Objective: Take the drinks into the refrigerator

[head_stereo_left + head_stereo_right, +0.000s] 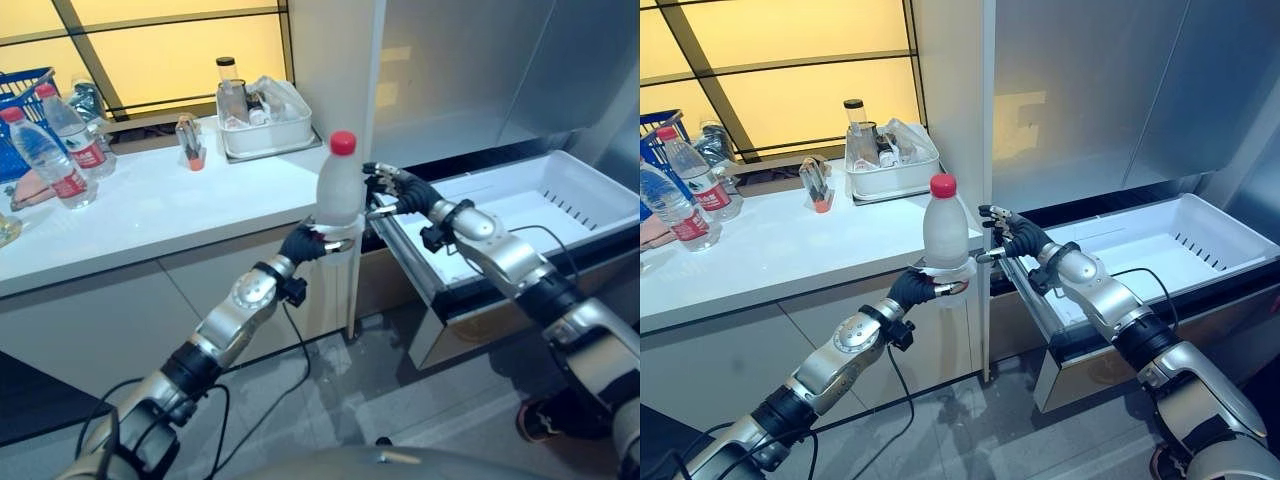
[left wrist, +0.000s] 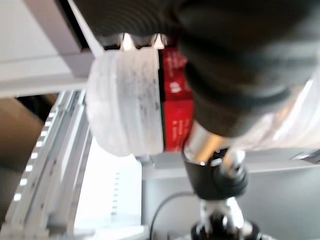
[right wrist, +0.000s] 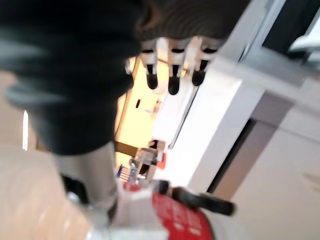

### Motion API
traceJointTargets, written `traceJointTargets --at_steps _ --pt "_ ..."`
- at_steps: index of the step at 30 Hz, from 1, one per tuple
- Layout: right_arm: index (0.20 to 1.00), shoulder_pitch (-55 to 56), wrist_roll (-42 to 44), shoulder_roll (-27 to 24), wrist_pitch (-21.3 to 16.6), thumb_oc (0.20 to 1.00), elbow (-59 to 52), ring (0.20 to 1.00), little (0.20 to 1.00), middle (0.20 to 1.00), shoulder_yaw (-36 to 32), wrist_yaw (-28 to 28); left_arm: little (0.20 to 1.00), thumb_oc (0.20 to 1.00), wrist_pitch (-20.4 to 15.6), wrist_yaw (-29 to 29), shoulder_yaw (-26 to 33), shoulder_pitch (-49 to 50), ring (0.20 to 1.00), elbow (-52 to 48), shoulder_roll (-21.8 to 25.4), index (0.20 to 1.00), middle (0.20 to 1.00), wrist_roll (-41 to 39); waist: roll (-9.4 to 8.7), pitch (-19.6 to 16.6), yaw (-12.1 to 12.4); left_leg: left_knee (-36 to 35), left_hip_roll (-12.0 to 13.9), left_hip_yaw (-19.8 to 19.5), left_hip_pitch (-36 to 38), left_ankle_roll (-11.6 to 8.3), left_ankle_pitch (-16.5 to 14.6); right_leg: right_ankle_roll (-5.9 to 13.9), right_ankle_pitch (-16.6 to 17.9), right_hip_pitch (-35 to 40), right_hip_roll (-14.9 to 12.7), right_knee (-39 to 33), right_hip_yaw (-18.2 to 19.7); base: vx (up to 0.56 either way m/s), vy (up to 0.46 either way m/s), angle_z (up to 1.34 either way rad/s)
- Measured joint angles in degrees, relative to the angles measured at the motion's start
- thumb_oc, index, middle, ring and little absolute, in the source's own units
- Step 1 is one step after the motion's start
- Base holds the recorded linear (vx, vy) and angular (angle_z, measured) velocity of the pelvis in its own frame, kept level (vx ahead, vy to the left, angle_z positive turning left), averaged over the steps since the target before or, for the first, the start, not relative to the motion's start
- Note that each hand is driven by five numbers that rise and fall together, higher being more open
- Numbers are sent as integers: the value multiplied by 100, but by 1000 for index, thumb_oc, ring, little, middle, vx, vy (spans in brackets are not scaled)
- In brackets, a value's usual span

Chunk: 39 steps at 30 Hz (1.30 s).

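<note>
the left hand (image 1: 305, 243) grips an upright bottle (image 1: 339, 190) low on its body, just beside the spread right hand (image 1: 392, 192) above the open drawer (image 1: 590, 195), where a top-heavy tilt risks a drop.

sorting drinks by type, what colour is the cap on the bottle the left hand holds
Red; the cap shows best in the right eye view.

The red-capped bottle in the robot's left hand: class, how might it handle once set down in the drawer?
The bottle is tall and narrow, so it may tip if stood up. Round-bodied, it would probably roll if laid in the white drawer. The left hand grips low, so its top may sway.
</note>
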Motion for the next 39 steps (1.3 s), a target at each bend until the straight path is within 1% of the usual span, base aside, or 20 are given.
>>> traceJointTargets --at_steps 4,6,9,11,14,18,20,21,23,27,31,33,39 --pt "1000 57 315 242 -35 1000 201 1000 1000 1000 -26 -6 200 200 0 19 -4 -1 200 31 -66 200 200 -342 13 8 0 1 -1 1 2 0 0 0 0 0 0 0 -1 0 0 0" --pt "1000 67 499 359 -31 1000 367 1000 1000 1000 -30 -13 200 200 1 29 -5 -2 200 156 -173 200 200 -520 13 8 1 1 -1 1 1 0 0 0 0 -1 0 0 -1 0 0 0" --pt "1000 81 577 383 -31 1000 368 1000 1000 1000 -5 10 200 200 15 29 -12 -2 200 200 -201 200 200 -663 14 9 -1 1 -6 2 2 0 0 0 0 -1 2 1 0 0 0 0" --pt "1000 133 834 497 -33 1000 400 1000 1000 1000 -14 16 200 200 15 31 -16 -2 200 205 -278 200 200 -871 14 9 3 2 -13 3 3 -1 1 -1 0 0 2 1 -1 0 0 0" --pt "1000 203 1020 689 -33 1000 591 1000 1000 1000 -15 8 200 200 26 34 -25 -3 200 350 -311 200 200 -957 15 8 1 2 -23 6 7 -1 2 -2 2 0 3 1 2 0 0 0" --pt "1000 255 1042 753 -32 1000 661 1000 1000 1000 -9 9 200 200 77 35 -66 -3 200 377 -273 200 200 -953 15 7 5 2 -22 6 6 -1 2 -2 2 0 0 1 2 0 0 0" --pt "1000 255 956 712 -32 1000 637 1000 1000 1000 5 9 200 200 86 34 -68 -6 200 376 -240 200 200 -922 15 7 7 2 -28 7 6 -1 2 -2 2 0 -2 1 3 0 0 0" --pt "1000 255 822 636 -28 1000 582 1000 1000 1000 20 9 200 200 119 31 -73 -20 200 356 -121 200 200 -812 14 7 14 2 -8 6 5 -1 2 -2 2 0 -2 1 2 0 0 0" --pt "1000 255 680 564 -28 1000 508 1000 1000 1000 46 20 200 200 124 17 -119 -47 200 326 -45 200 200 -632 14 7 18 2 -6 4 5 0 2 -1 1 1 -1 1 1 0 0 0" --pt "1000 255 593 522 -28 1000 500 1000 1000 1000 60 29 200 200 123 21 -108 -50 200 311 40 200 200 -379 14 7 29 2 -1 3 1 0 2 -1 1 1 -4 0 -1 0 0 0" --pt "1000 296 427 127 -21 1000 117 1000 1000 1000 60 82 200 200 123 -35 -96 -18 200 24 190 200 200 98 12 11 89 0 5 -18 -12 0 0 -1 -4 -2 -2 0 -4 0 0 0" --pt "1000 275 311 -170 -23 1000 -99 1000 1000 1000 56 142 200 200 116 -129 -67 -19 200 -157 248 200 200 367 10 11 174 0 6 -34 -15 0 1 -1 -6 4 -2 1 -7 6 -10 3" --pt "1000 137 181 -321 -23 1000 -140 1000 1000 1000 55 147 200 200 112 -189 -43 -15 200 -187 356 200 200 981 4 15 176 -1 6 -45 -15 1 1 0 -11 8 -3 0 -10 3 -1 1"
